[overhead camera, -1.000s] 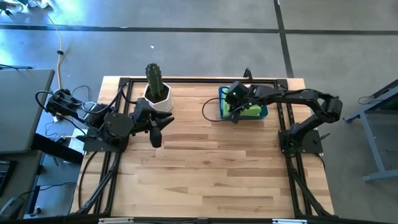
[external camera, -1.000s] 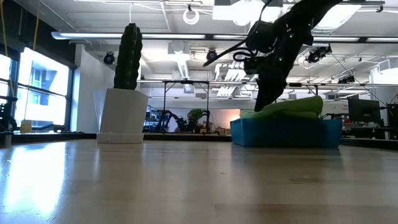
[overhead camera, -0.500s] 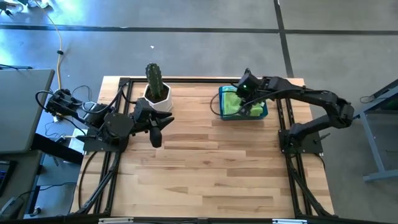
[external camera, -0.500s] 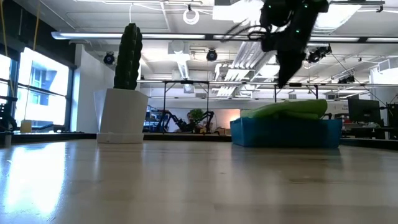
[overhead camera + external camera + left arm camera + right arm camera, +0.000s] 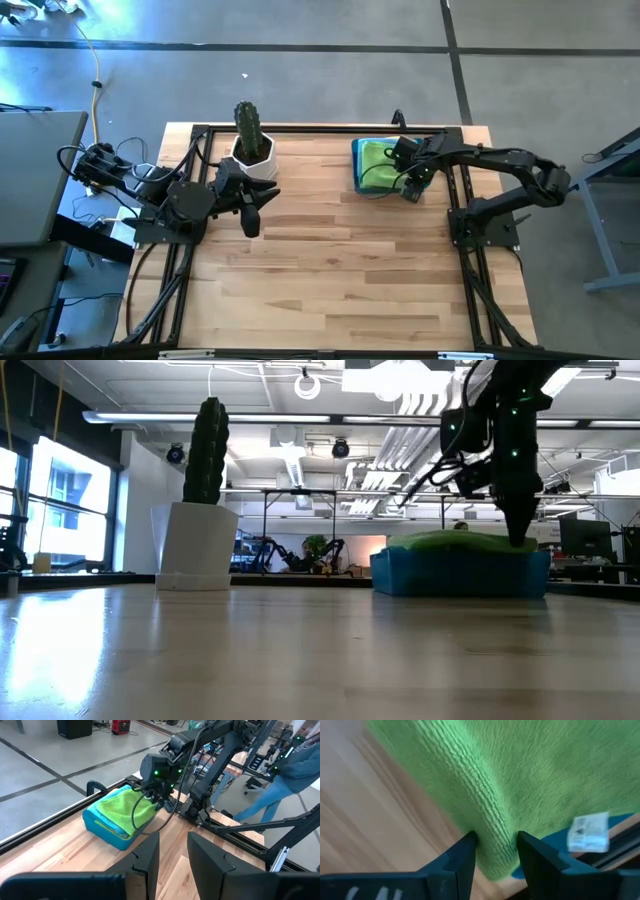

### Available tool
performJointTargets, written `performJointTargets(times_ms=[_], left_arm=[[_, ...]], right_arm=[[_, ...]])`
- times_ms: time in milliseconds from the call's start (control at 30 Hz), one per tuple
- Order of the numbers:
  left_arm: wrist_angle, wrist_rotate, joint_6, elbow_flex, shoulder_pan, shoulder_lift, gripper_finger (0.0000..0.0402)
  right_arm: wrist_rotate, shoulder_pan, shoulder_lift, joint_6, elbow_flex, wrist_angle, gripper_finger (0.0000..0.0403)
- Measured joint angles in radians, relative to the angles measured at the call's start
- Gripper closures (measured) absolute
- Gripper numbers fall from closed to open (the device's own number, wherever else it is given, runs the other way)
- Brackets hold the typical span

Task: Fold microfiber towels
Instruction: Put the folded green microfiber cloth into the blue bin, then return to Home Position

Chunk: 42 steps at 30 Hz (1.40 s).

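Right gripper (image 5: pixel 495 847) clamped on green towel (image 5: pixel 530 775) hem at bin (image 5: pixel 358 180) edge; best lifted straight up, slowly. Left gripper (image 5: pixel 172 852) parted, empty.

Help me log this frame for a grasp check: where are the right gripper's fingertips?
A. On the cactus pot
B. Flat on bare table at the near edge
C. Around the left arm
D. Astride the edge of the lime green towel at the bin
D: the right gripper has a finger on each side of the lime green towel's hemmed edge, over the blue bin.
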Motion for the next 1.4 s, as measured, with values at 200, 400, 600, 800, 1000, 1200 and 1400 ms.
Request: performJointTargets(times_ms=[200,400,600,800,1000,1200,1400], left_arm=[[0.0,0.0,0.0,0.0,0.0,0.0,0.0312],[0.001,0.001,-0.006,0.0,0.0,0.0,0.0312],[0.0,0.003,0.013,0.0,0.0,-0.009,0.0312],[-0.004,0.004,0.034,-0.001,0.0,-0.039,0.0312],[-0.007,-0.006,0.053,-0.001,0.0,-0.067,0.0312],[-0.031,-0.008,0.053,0.0,0.0,-0.081,0.0312],[-0.039,-0.009,0.053,0.0,0.0,-0.084,0.0312]], right_arm=[[0.0,-0.002,-0.016,0.0,-0.013,-0.028,0.0263],[0.0,-0.002,-0.13,0.002,0.048,-0.012,0.0263],[-0.017,0.008,-0.269,-0.017,0.058,0.056,0.0263],[-0.018,0.042,-0.406,-0.001,0.058,0.123,0.0263],[-0.011,0.065,-0.517,-0.008,0.05,0.132,0.0263],[-0.011,0.085,-0.637,0.045,-0.032,0.217,0.0263],[-0.018,0.122,-0.759,0.158,-0.194,0.372,0.0263]])
